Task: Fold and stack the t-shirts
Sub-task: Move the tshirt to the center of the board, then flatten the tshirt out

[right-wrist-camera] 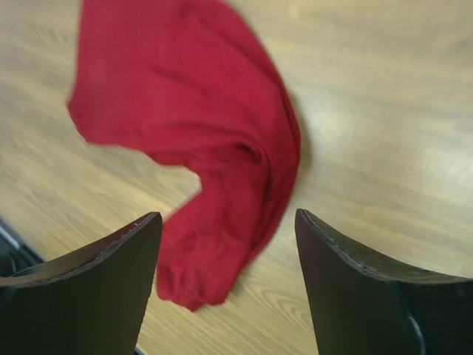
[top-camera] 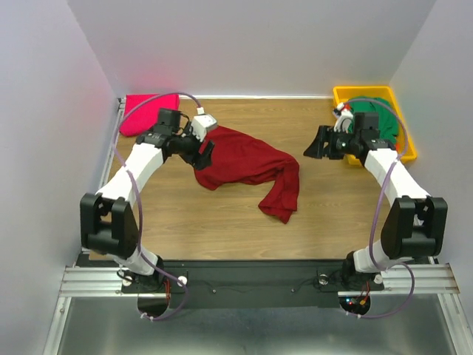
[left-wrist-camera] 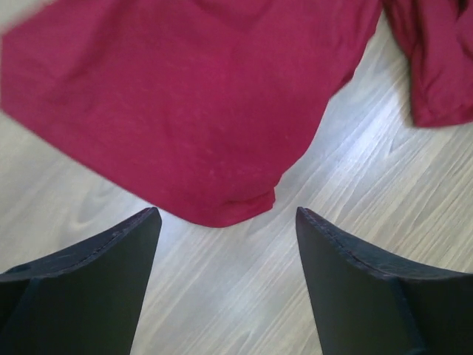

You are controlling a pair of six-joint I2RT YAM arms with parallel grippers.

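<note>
The maroon t-shirt [top-camera: 244, 164] lies crumpled on the wooden table at the middle, one end trailing toward the front. It also shows in the left wrist view [left-wrist-camera: 185, 96] and the right wrist view [right-wrist-camera: 199, 140]. My left gripper [top-camera: 207, 153] is open and empty at the shirt's left edge, well above the table [left-wrist-camera: 225, 222]. My right gripper [top-camera: 314, 145] is open and empty, apart from the shirt to its left [right-wrist-camera: 225, 222]. The pink t-shirt [top-camera: 140, 112] lies folded at the back left corner. The green t-shirt [top-camera: 380, 118] lies in the yellow bin.
The yellow plastic bin [top-camera: 406, 133] stands at the back right, beside the right arm's wrist. White walls close in the back and both sides. A metal rail [top-camera: 244, 277] runs along the near edge.
</note>
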